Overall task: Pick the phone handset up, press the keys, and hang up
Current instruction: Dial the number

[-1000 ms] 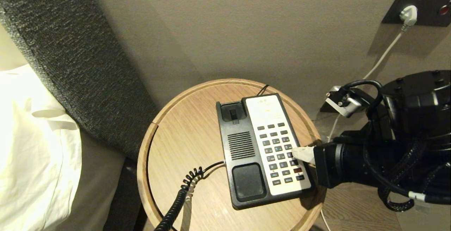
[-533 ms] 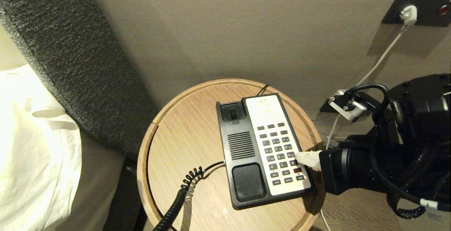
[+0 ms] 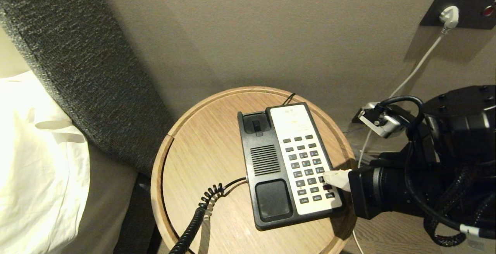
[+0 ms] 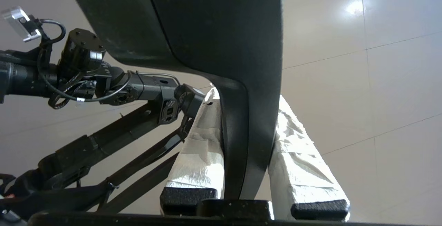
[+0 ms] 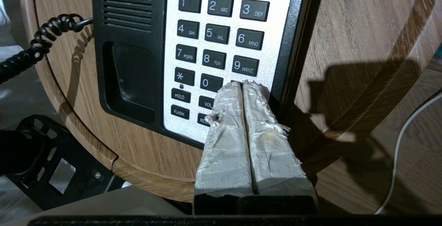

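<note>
At the far left lies white bedding (image 3: 35, 161) beside a dark grey woven headboard (image 3: 77, 64). The black coiled cord (image 3: 201, 207) runs off the near edge of the round wooden surface (image 3: 193, 149). The long glossy black handset (image 4: 221, 46) is off its cradle, clamped between the tape-wrapped fingers of the left gripper (image 4: 247, 170), away from the surface. The flat black phone base (image 3: 267, 165) shows its empty cradle. The right gripper (image 3: 327, 175), fingers pressed together and holding nothing, touches the dark grey keys (image 5: 214, 32) just below the 9, covering the lower right buttons. A white plug (image 3: 449, 15) sits in the wall socket.
</note>
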